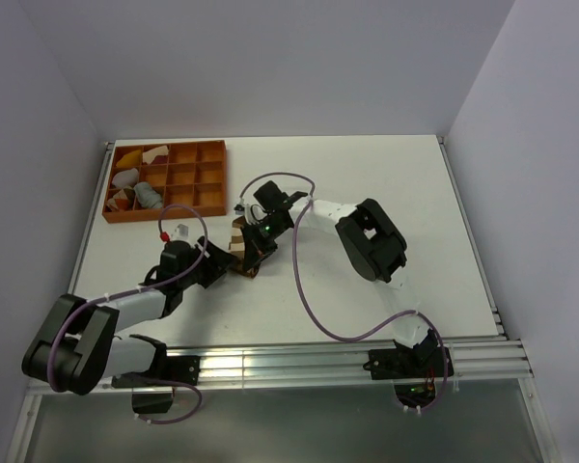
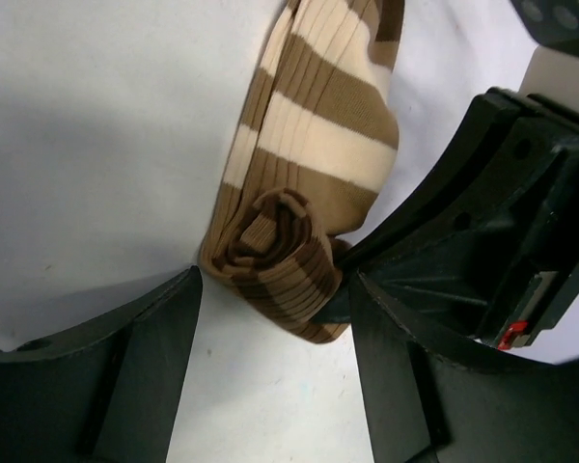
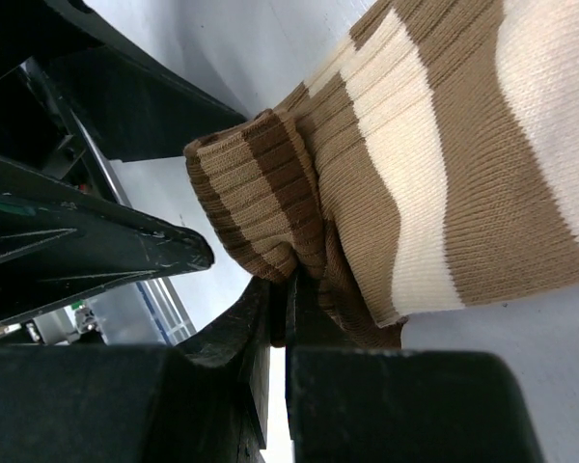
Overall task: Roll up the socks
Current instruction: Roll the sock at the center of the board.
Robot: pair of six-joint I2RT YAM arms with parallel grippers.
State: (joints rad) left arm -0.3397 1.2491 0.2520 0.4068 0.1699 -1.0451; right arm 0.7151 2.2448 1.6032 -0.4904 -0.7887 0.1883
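A brown sock with white stripes (image 2: 309,125) lies on the white table, its near end wound into a small roll (image 2: 275,256). My left gripper (image 2: 273,289) is open, one finger on each side of the roll and close to it. My right gripper (image 3: 289,280) is shut on the rolled end of the brown sock (image 3: 270,203), pinching it from the side. From above, both grippers meet at the sock (image 1: 239,236) in the middle of the table: the left gripper (image 1: 227,262) and the right gripper (image 1: 250,257). A grey fabric bundle (image 1: 147,195) lies in the tray; I cannot tell whether it is the grey sock.
An orange compartment tray (image 1: 188,176) stands at the back left, holding several fabric pieces in its left cells. The right arm's purple cable (image 1: 304,289) loops over the table between the arms. Walls close in the table on three sides.
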